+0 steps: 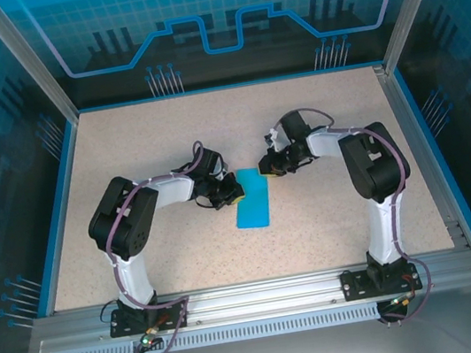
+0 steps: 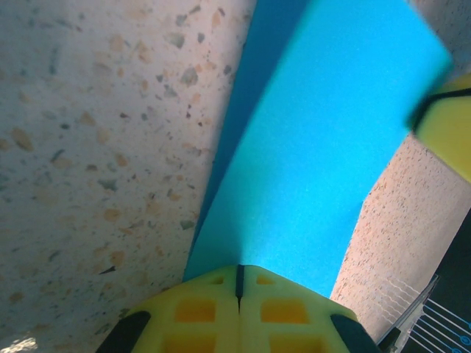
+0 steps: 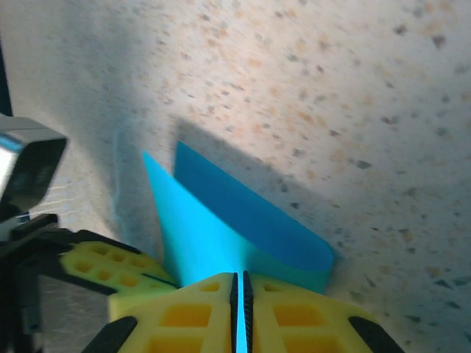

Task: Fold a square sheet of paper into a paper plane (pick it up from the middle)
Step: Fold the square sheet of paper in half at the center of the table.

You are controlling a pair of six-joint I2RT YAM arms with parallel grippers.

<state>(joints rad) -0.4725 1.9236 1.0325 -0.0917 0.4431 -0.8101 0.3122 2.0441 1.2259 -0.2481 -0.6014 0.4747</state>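
Sheet of paper: thin, matt cyan, smooth and unprinted, bent into a soft rounded fold just ahead of the right jaws. Fingers of the right gripper: yellow, matt, plastic-looking, moulded with square pockets; same finish on the fingers of the left gripper. Table ahead of and beside both jaws: speckled beige, stone-like, fine-grained, low sheen. Behind the jaws, glossy white arm shells and black housings.
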